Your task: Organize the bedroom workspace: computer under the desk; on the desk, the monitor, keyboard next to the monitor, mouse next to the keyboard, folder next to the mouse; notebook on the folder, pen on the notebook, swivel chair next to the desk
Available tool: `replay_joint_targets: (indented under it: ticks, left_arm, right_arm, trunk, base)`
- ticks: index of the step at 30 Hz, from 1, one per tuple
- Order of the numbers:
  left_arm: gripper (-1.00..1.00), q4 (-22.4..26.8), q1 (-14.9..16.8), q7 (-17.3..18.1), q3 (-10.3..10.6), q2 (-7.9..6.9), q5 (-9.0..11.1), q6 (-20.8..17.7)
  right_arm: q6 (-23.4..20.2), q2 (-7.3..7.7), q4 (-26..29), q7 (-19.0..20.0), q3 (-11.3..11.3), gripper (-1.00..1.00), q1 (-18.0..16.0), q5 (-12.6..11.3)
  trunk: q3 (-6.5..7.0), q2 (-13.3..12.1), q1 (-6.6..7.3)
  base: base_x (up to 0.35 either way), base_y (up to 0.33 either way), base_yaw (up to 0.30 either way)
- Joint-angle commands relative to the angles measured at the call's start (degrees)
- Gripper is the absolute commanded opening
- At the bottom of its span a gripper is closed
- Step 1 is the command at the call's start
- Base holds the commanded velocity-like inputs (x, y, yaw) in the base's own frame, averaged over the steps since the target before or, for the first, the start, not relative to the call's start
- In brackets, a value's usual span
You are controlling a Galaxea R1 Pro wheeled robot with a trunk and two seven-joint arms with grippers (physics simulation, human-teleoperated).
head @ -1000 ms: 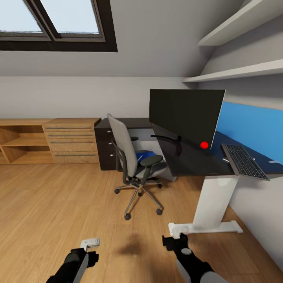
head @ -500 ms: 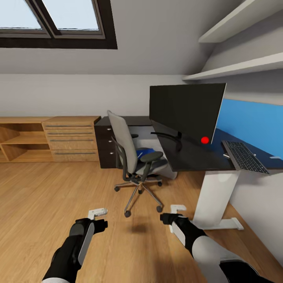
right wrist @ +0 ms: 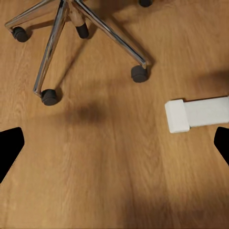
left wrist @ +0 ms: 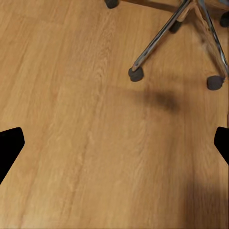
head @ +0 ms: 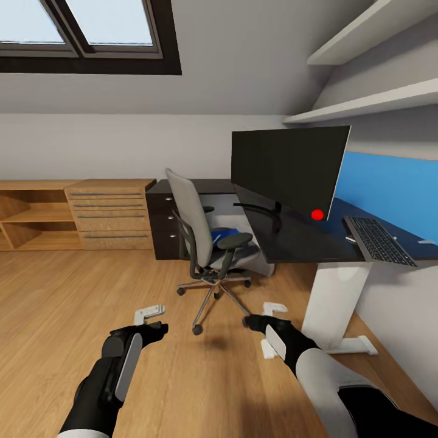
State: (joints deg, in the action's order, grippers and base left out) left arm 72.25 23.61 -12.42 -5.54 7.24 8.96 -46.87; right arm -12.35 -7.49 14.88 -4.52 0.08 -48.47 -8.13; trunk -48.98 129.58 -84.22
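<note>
Casters and chrome legs of the swivel chair point(head: 210, 243) show close up in both wrist views; the right wrist view adds the desk's white foot point(right wrist: 198, 114). From the head, the chair sits beside the desk point(head: 292, 240), blue folder point(head: 224, 233) on its seat, monitor point(head: 286, 173) and keyboard point(head: 378, 240) on the desktop. Left gripper point(head: 150, 319) and right gripper point(head: 267, 317) hang spread, empty, above wooden floor point(head: 55, 304), well short of the chair.
</note>
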Motion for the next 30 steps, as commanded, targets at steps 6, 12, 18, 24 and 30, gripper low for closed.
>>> replay_joint_targets:
  ticks: [6,12,18,24,30]
  left_arm:
    - [1.00,-0.1,-0.9,-0.4,-0.1,0.10,1.0,0.1]
    - [1.00,1.2,-2.0,0.0,-0.1,0.11,1.3,0.2]
    - [1.00,7.7,-5.3,0.4,-0.1,-0.02,1.6,0.1]
    - [1.00,8.8,-6.4,0.3,0.0,0.04,1.5,0.0]
    - [1.00,9.0,-6.6,0.2,0.0,0.05,1.5,-0.1]
  right_arm:
    - [8.2,0.00,-0.1,-0.2,0.0,1.00,0.0,-0.7]
    - [14.4,-0.06,0.0,0.0,0.4,1.00,0.1,-0.4]
    - [14.6,-0.13,0.1,0.0,0.7,1.00,0.1,-0.3]
    - [13.5,-0.18,0.1,0.0,0.8,1.00,0.1,-0.3]
    - [12.1,-0.33,0.1,0.0,1.4,1.00,0.1,-0.3]
  trunk:
    - [-0.06,0.0,0.01]
    - [-0.06,0.0,0.01]
    - [-0.96,2.0,-1.09]
    - [-2.03,4.4,-2.41]
    - [-3.11,6.8,-3.72]
  base:
    - [0.000,0.000,0.000]
    - [0.000,0.000,0.000]
    - [0.000,0.000,0.000]
    - [0.000,0.000,0.000]
    - [0.000,0.000,0.000]
